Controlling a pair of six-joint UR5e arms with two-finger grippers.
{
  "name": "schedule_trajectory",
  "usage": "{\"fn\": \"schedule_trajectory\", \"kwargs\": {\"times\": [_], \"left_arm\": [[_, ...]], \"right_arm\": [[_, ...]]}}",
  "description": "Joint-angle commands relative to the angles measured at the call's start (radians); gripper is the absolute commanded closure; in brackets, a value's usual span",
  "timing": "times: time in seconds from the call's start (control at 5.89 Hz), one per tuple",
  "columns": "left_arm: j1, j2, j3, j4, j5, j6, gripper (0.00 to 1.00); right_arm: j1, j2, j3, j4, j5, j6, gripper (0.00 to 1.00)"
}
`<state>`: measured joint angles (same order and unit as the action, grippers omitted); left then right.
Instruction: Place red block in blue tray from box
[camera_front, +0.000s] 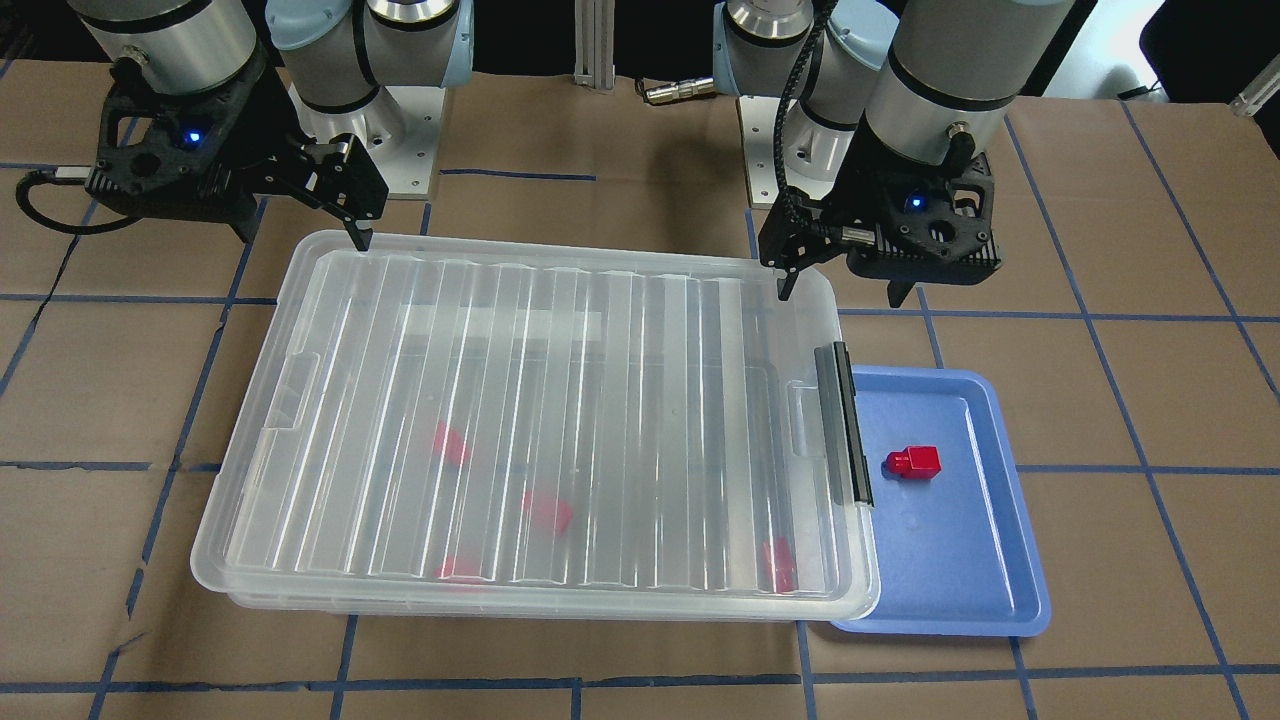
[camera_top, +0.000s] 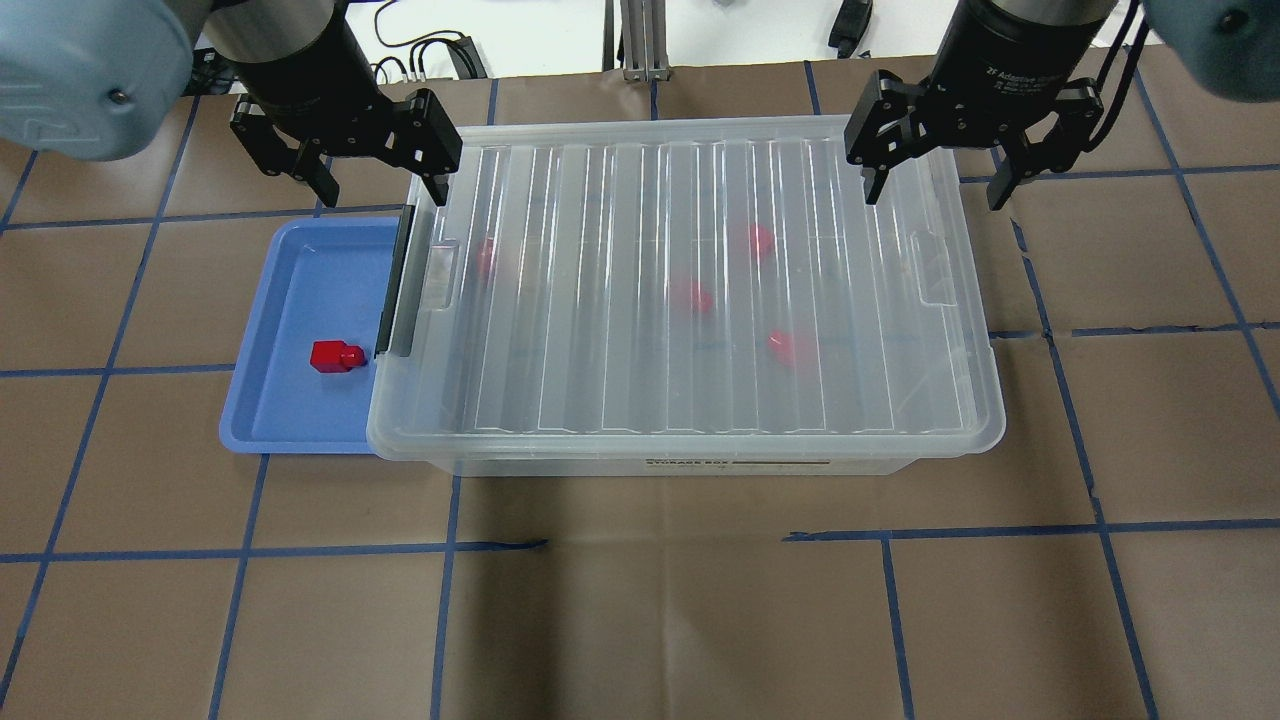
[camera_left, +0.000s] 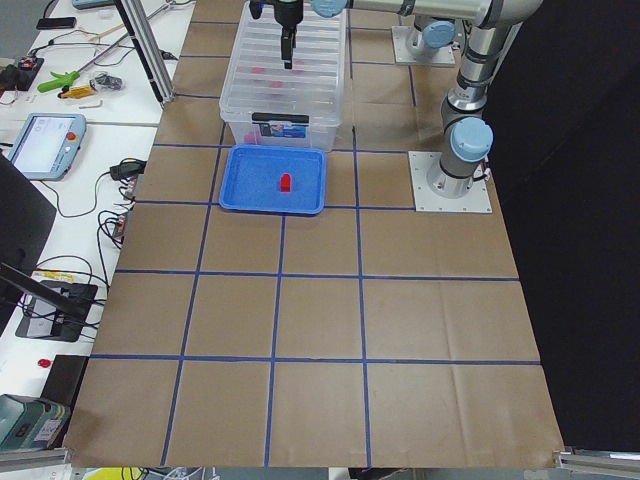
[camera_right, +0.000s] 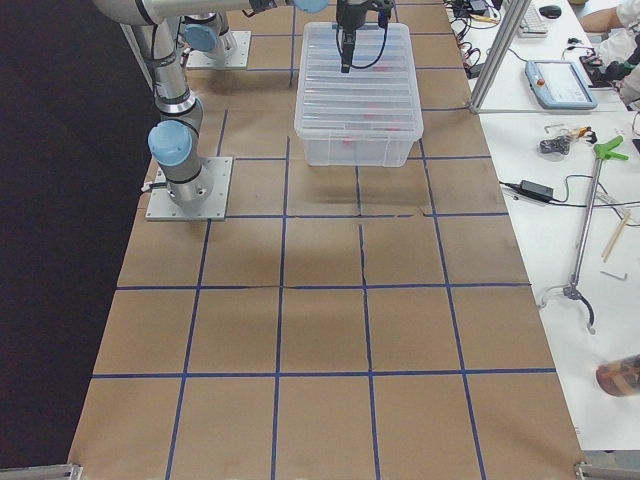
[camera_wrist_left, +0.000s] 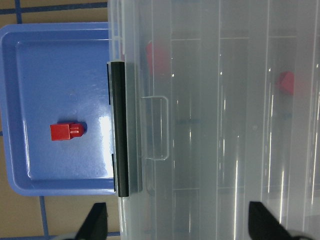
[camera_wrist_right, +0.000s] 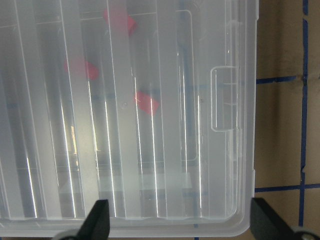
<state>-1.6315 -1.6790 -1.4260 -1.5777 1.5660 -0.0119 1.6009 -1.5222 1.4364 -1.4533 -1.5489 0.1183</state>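
Note:
One red block (camera_front: 913, 462) lies in the blue tray (camera_front: 960, 580), also seen from overhead (camera_top: 335, 356) and in the left wrist view (camera_wrist_left: 65, 132). The box (camera_front: 560, 400) has its ribbed lid on. Its black latch bar (camera_front: 845, 425) overhangs the tray's edge. Several more red blocks (camera_top: 690, 295) show blurred through the lid. My left gripper (camera_top: 382, 190) is open and empty, raised over the box's latch-end corner on the robot's side. My right gripper (camera_top: 935, 190) is open and empty, raised over the box's other robot-side corner.
The table is brown paper with blue tape lines (camera_top: 640, 540). The arm bases (camera_front: 400, 140) stand behind the box. The bench with cables, tools and a pendant (camera_left: 45, 140) runs along the table's long side opposite the arm bases.

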Motion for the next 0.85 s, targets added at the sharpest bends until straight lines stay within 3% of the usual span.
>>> {"fn": "schedule_trajectory", "kwargs": {"times": [0.0,0.68], "left_arm": [[0.001,0.002,0.003,-0.002,0.003,-0.008,0.01],[0.005,-0.002,0.009,-0.011,0.003,-0.010,0.01]], "right_arm": [[0.001,0.005,-0.002,-0.002,-0.011,0.000,0.00],[0.001,0.005,0.001,-0.002,-0.005,0.000,0.00]]}}
